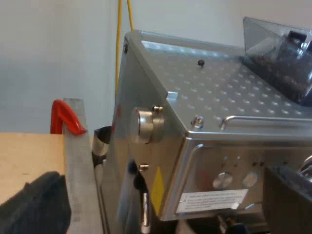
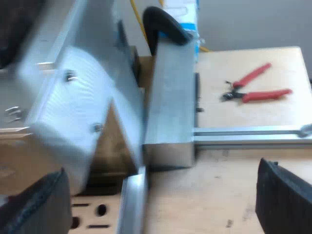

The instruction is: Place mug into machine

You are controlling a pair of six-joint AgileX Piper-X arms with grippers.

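The steel espresso machine [image 1: 204, 112] stands close before my left gripper [image 1: 163, 175]. Its dimpled top carries the bean hopper [image 1: 282, 58], and a round knob [image 1: 144, 125] sticks out of its side. The left gripper's two black fingers [image 1: 34, 204] are spread wide, open, with nothing held between them. In the right wrist view, the machine's steel side [image 2: 73, 97] is blurred and very near. My right gripper [image 2: 162, 170] is open too, its black fingertips [image 2: 282, 195] far apart over the wooden table [image 2: 229, 195], holding nothing.
An aluminium beam [image 1: 78, 170] with a red clamp [image 1: 66, 117] lies flat beside the machine. Another beam [image 2: 168, 97], with a black clamp [image 2: 163, 24] at its far end, joins a low rail [image 2: 248, 131]. Red-handled pliers [image 2: 258, 87] lie on the table beyond the rail.
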